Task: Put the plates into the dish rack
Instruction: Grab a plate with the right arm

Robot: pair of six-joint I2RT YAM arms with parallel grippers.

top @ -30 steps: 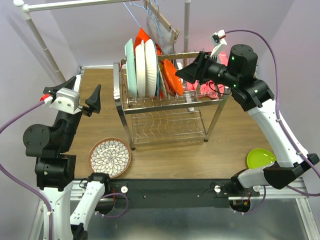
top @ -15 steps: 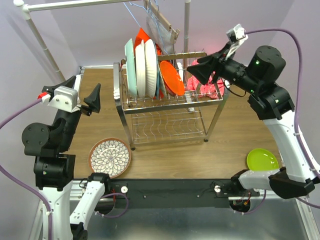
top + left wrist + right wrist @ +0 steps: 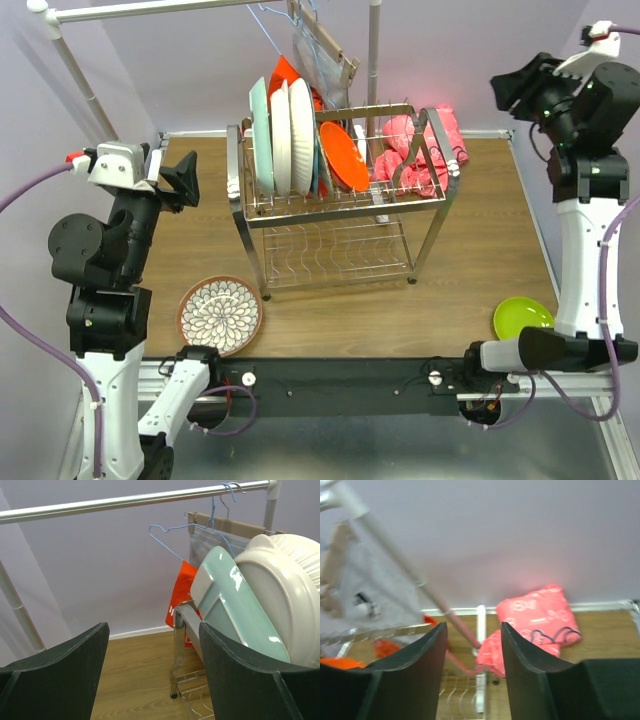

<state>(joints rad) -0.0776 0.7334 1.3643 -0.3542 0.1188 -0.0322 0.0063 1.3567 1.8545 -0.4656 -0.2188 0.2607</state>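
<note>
The chrome dish rack [image 3: 340,235] stands mid-table. Its upper shelf holds a mint plate [image 3: 261,135], white plates [image 3: 290,135], a teal plate and an orange plate [image 3: 345,155] standing on edge. The mint plate [image 3: 235,605] and a white plate [image 3: 287,595] also show in the left wrist view. A white-and-brown floral plate [image 3: 220,313] lies flat at the front left. A lime green plate [image 3: 521,317] lies at the front right. My left gripper [image 3: 178,180] is open and empty, left of the rack. My right gripper [image 3: 515,88] is open and empty, high at the far right.
A white clothes rail [image 3: 150,10] with hangers and a bag runs behind the rack. Pink cloths [image 3: 425,145] lie at the rack's far right, and show in the right wrist view [image 3: 540,615]. The rack's lower tier [image 3: 335,255] holds nothing.
My right gripper has let go of the orange plate, which now leans in the rack, and has pulled back up to the far right. My left gripper has turned slightly.
</note>
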